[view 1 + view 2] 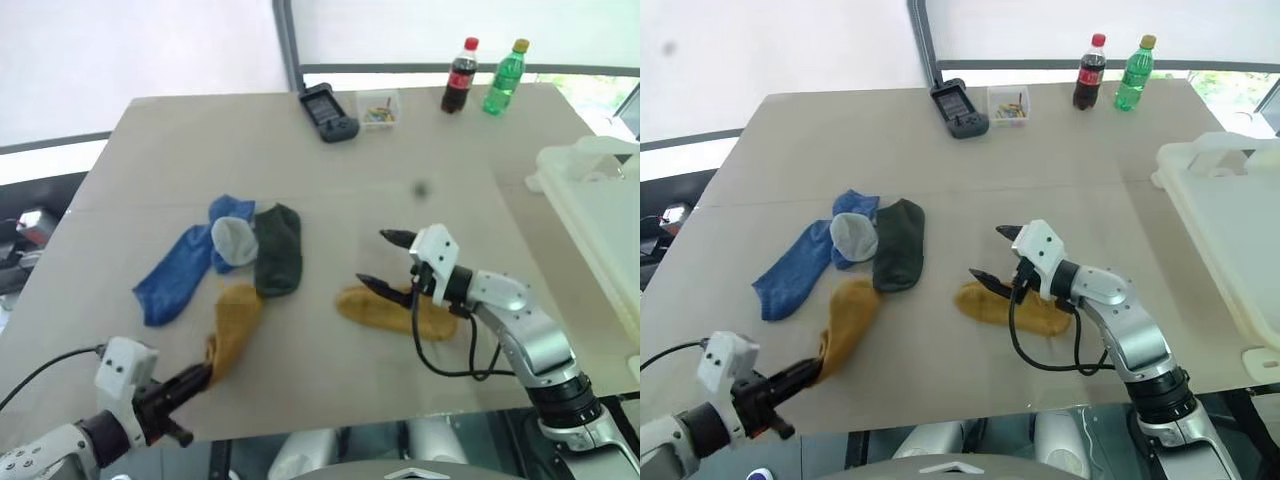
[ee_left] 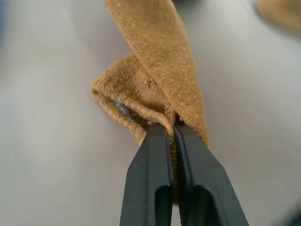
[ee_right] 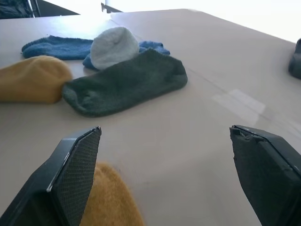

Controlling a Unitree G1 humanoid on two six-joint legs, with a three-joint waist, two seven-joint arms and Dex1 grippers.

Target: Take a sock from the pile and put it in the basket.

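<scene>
The pile lies left of the table's middle: a blue sock (image 1: 175, 275), a light grey one (image 1: 234, 240), a dark green one (image 1: 278, 248) and a mustard-yellow sock (image 1: 235, 325). My left gripper (image 1: 205, 375) is near the table's front edge, shut on the near end of that mustard-yellow sock (image 2: 155, 75), which stretches back toward the pile. A second mustard-yellow sock (image 1: 395, 310) lies flat right of centre. Just above its left end my right gripper (image 1: 375, 259) stands open with nothing between its fingers, pointing toward the pile. The off-white basket (image 1: 575, 160) stands at the table's right edge.
Along the far edge stand a cola bottle (image 1: 460, 76) and a green bottle (image 1: 503, 77), with a small clear box of coloured bits (image 1: 379, 108) and a black device (image 1: 328, 112) to their left. A black cable hangs from my right wrist.
</scene>
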